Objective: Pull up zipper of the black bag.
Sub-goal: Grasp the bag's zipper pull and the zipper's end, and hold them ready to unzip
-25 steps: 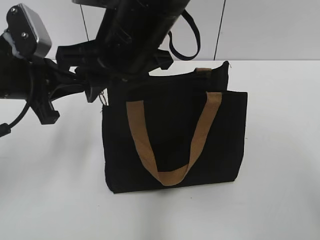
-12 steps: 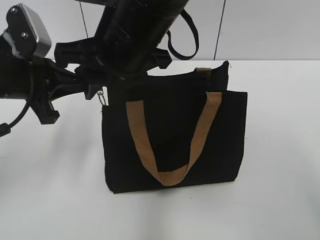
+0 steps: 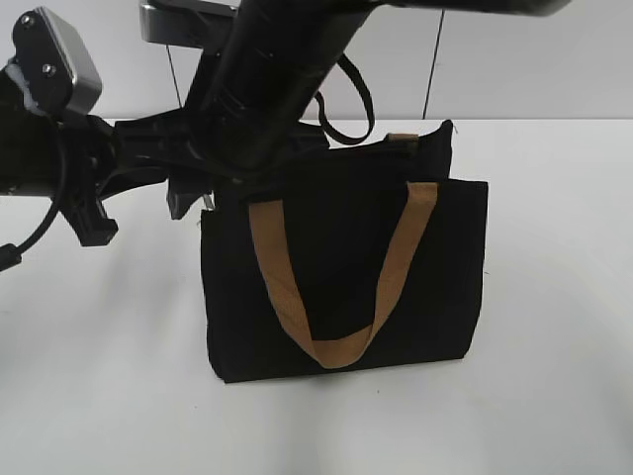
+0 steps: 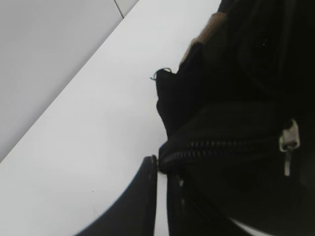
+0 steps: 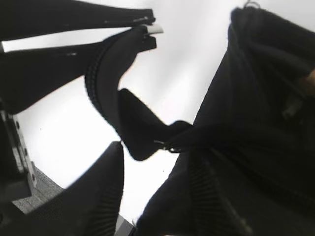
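Observation:
The black bag (image 3: 346,277) stands upright on the white table, its tan handle hanging down the front. My left gripper (image 3: 183,198) is at the bag's top left corner. In the left wrist view it (image 4: 161,167) is shut on the end of the zipper (image 4: 221,146), whose silvery pull (image 4: 289,140) sits further along the teeth. My right gripper (image 3: 223,173) reaches across to the same corner. In the right wrist view it (image 5: 150,162) is open, its fingers either side of the bag's black end tab (image 5: 140,132), which carries a small metal ring (image 5: 167,145).
The white table (image 3: 554,396) spreads around the bag, with a grey wall behind. Both arms crowd the upper left above the bag's corner. A black strap loop (image 3: 361,104) hangs from the right arm behind the bag.
The right arm has shifted down over the bag's top left corner. The small metal ring that showed there half a second ago is now mostly hidden in the exterior view. The bag has not moved.

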You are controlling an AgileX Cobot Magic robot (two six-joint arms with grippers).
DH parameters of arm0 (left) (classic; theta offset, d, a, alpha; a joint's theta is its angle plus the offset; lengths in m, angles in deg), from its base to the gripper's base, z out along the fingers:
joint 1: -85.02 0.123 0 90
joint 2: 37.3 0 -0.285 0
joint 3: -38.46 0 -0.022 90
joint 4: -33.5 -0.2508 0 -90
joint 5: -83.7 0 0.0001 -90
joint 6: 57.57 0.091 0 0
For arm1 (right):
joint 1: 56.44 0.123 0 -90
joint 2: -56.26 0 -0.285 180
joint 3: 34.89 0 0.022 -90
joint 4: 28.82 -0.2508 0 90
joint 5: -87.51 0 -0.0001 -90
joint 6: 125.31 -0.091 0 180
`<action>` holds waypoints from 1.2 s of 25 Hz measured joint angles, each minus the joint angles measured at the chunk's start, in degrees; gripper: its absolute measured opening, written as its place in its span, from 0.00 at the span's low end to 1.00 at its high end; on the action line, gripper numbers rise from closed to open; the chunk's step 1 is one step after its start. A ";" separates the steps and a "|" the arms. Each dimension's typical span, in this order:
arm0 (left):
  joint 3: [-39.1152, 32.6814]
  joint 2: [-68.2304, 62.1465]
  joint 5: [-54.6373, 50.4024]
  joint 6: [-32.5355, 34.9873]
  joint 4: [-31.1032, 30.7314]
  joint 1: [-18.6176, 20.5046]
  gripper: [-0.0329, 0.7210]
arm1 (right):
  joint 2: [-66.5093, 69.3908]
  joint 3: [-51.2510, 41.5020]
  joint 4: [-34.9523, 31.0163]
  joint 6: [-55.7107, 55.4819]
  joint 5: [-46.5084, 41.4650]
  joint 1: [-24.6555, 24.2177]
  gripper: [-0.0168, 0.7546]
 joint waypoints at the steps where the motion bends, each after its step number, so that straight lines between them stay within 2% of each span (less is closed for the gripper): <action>1: 0.00 0.00 0.00 0.00 0.00 0.00 0.06 | 0.02 0.00 0.00 0.00 0.07 0.00 0.46; 10: 0.00 0.68 0.00 0.00 -0.05 0.00 0.06 | 0.02 0.00 0.00 0.10 0.07 0.00 0.42; 16: 0.00 6.06 -0.21 0.00 0.00 0.00 0.06 | 0.02 0.00 0.38 0.17 0.29 0.00 0.42; 30: 0.00 8.09 0.07 0.00 0.18 0.00 0.06 | 0.02 0.00 0.62 -0.20 1.99 0.00 0.42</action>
